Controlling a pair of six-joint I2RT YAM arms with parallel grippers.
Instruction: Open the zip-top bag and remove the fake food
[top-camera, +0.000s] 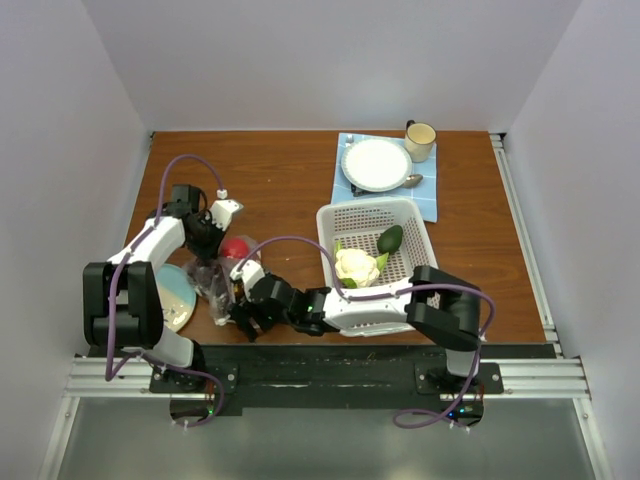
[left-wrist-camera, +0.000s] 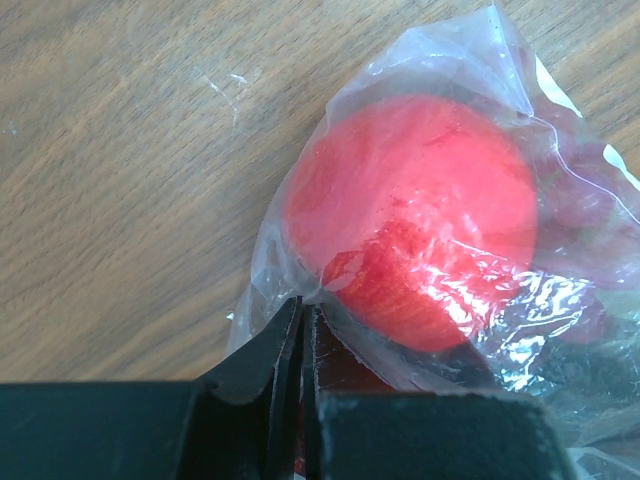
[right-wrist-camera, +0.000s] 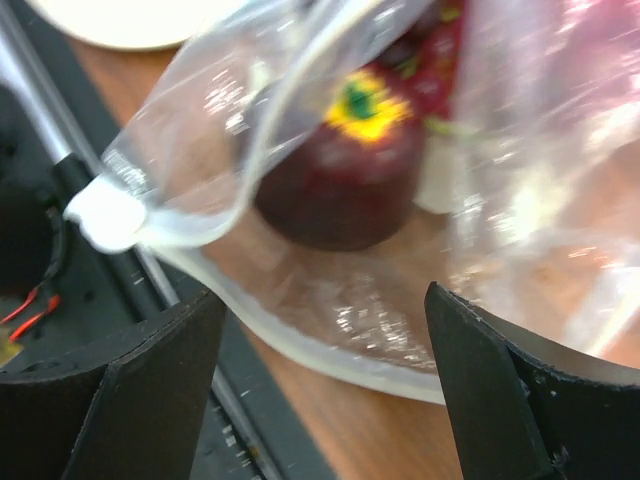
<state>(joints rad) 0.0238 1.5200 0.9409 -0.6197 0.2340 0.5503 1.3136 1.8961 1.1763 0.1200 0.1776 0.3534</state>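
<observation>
The bag (top-camera: 213, 280) lies at the near left of the table (top-camera: 280, 180), between the two arms. The left gripper (left-wrist-camera: 300, 325) is clenched on a fold of its film right beside the red fruit (left-wrist-camera: 410, 220) inside. The right gripper (right-wrist-camera: 325, 300) hangs at the other end with its fingers spread wide and nothing in them. The bag's zip rim (right-wrist-camera: 300, 345) runs across the gap, and the mouth looks parted. A dark purple piece (right-wrist-camera: 335, 185) sits just inside it. A cream piece (top-camera: 355, 265) and a green one (top-camera: 390, 238) lie in the basket (top-camera: 372, 212), so I'd say this is the emptying stage. Next, the right fingers need to ease through the mouth and close on the dark piece, not the film, while the left holds the bag steady.
</observation>
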